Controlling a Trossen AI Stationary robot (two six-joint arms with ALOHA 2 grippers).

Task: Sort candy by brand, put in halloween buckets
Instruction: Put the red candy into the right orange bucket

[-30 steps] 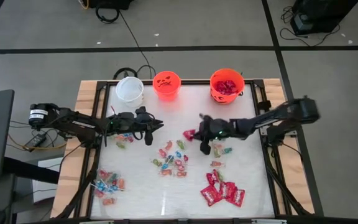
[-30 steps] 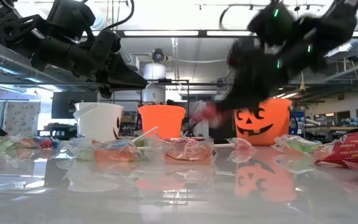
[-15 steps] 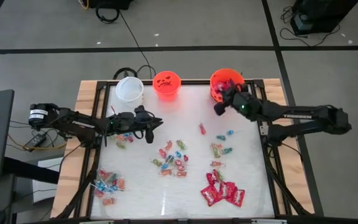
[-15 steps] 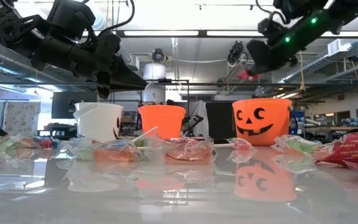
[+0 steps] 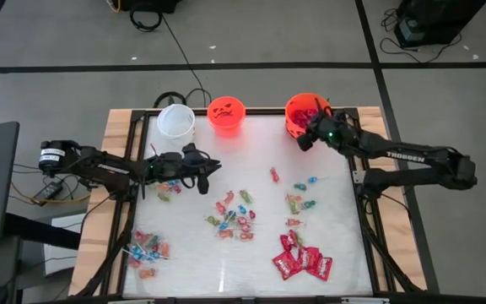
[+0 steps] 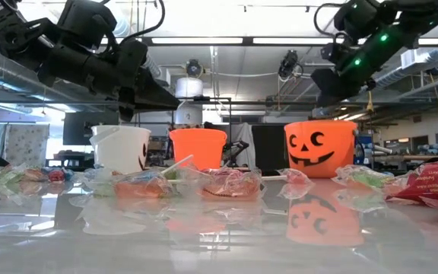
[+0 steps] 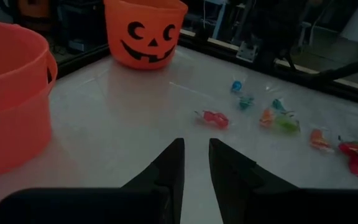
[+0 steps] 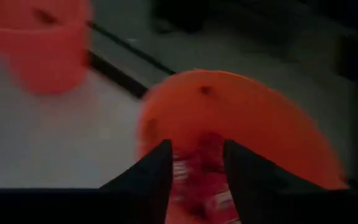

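Observation:
Three halloween buckets stand along the far edge: a white one (image 5: 175, 121), a small orange one (image 5: 226, 115) and a larger orange one (image 5: 308, 114) with red packets (image 8: 209, 144) inside. Candy lies on the table in heaps: small wrapped pieces in the middle (image 5: 234, 215), more at the near left (image 5: 146, 251), and red packets at the near right (image 5: 302, 262). My right gripper (image 8: 194, 149) hangs open above the larger bucket's near rim (image 5: 304, 139) with nothing between its fingers. My left gripper (image 7: 195, 165) hovers left of centre (image 5: 209, 173), slightly open and holding nothing.
A single red candy (image 5: 273, 175) and a few coloured pieces (image 5: 300, 203) lie right of centre. More small pieces (image 5: 169, 187) lie below the left arm. Black rails (image 5: 357, 143) border the tabletop. Bare table shows between the heaps and the buckets.
My right gripper has risen from the table's middle and swung toward the far right edge, tipping up, to above the larger orange bucket. The red piece it carried at its fingertips half a second ago no longer shows there.

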